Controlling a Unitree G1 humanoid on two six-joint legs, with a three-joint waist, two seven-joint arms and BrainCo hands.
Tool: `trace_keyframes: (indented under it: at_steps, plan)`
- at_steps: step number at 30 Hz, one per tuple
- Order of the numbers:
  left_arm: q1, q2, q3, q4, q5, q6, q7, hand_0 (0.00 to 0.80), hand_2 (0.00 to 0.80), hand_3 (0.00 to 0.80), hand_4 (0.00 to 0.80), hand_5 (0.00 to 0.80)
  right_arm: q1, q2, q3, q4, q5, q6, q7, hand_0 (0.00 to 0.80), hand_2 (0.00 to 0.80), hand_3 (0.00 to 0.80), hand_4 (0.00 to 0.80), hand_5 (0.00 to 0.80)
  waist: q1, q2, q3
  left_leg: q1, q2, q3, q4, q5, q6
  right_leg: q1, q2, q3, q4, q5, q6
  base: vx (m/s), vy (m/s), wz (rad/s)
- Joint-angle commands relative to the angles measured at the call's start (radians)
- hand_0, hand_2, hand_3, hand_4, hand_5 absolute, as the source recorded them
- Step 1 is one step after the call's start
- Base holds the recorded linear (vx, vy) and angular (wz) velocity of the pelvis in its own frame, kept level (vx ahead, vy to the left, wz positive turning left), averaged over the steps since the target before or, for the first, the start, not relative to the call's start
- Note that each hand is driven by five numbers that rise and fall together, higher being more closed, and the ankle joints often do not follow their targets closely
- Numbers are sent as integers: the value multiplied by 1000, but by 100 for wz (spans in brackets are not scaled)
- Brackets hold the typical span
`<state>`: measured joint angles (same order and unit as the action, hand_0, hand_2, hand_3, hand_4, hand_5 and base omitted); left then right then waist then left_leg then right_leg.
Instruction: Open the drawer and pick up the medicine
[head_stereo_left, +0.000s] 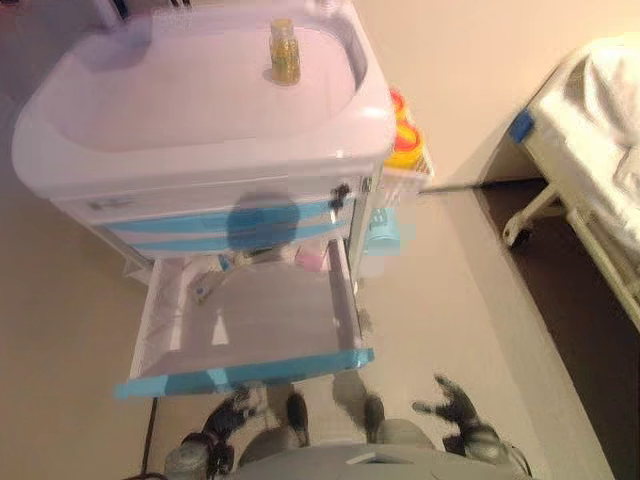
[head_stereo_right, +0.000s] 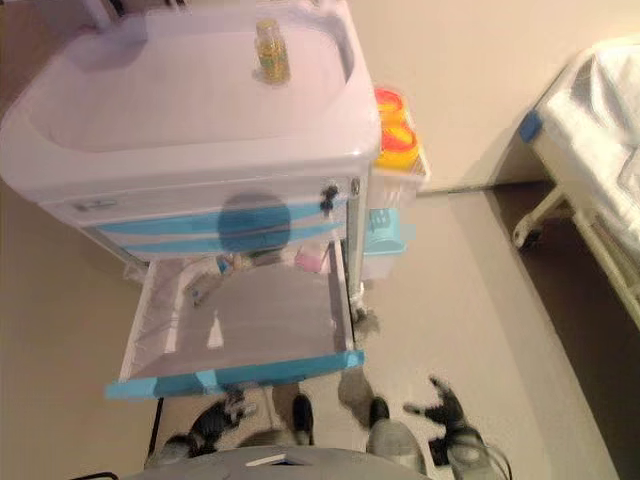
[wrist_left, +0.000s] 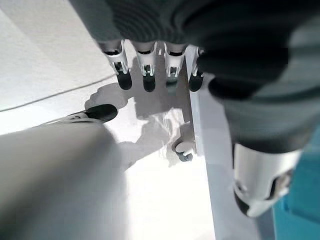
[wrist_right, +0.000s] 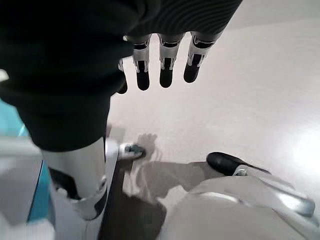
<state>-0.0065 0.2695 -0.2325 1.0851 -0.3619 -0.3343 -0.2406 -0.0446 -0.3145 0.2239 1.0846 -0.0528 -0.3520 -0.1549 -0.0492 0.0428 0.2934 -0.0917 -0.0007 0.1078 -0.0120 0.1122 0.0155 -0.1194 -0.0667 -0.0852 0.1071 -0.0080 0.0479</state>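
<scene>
A white cart with blue-striped drawer fronts stands ahead. Its lower drawer is pulled out towards me, with a blue front edge. At the drawer's back lie small items, among them a pink one and a small pack. A yellowish medicine bottle stands upright on the cart's top. My left hand hangs low below the drawer front, fingers straight, empty. My right hand hangs low to the right of the drawer, fingers straight, empty.
Yellow and red containers and a light blue bin hang on the cart's right side. A bed with a white frame stands at the right. A cart wheel shows on the floor, also in the right wrist view.
</scene>
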Motion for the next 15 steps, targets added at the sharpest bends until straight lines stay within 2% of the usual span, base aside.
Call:
trace_keyframes:
  at_steps: [1,5,9,15]
  plan:
    - [-64,43,0,-110,-69,-56,26,0,0,0,0,0,-46,-52,54,-86,-3,-44,-37,0,0,0,0,0,18,-15,92,-65,-64,-22,225,-201,40,-70,1,-46,175,-77,-22,-74,-41,14]
    - [-100,80,-21,-213,17,-62,90,0,0,0,0,0,-66,-84,61,-125,49,-19,-34,0,0,0,0,0,13,-10,121,-141,-63,-18,313,-217,41,-146,0,-45,253,-96,-45,-9,0,13]
    - [-130,128,-37,-294,86,-43,142,0,0,0,0,0,-59,-115,51,-173,61,-6,-20,0,0,0,0,0,-8,-7,139,-202,-59,4,395,-240,42,-210,-1,-29,316,-113,-57,27,80,-1]
    - [-231,271,-12,-361,159,43,145,0,0,0,0,0,-20,-164,50,-257,49,-2,6,0,0,0,0,0,-62,-16,155,-290,-47,50,507,-280,53,-315,7,19,387,-114,-61,45,110,-20]
